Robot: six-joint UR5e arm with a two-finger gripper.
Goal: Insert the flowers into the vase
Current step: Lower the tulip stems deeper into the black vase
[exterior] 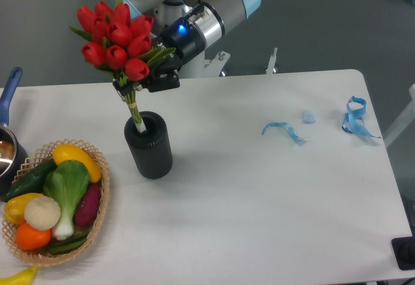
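The flowers point(117, 41), a bunch of red tulips with green leaves, are held tilted up to the left above the vase. Their pale bound stems point(133, 111) reach down into the round mouth of the vase point(149, 146), a matte black ribbed cylinder standing upright on the white table. My gripper point(133, 85) is shut on the flowers just below the leaves, a little above the vase's mouth. The stem ends inside the vase are hidden.
A woven wicker basket point(97, 223) of vegetables sits at the front left. A pot with a blue handle point(8, 93) is at the left edge. Blue ribbon scraps point(283, 130) point(355, 117) lie at the right. A black object point(404, 252) sits at the front right corner.
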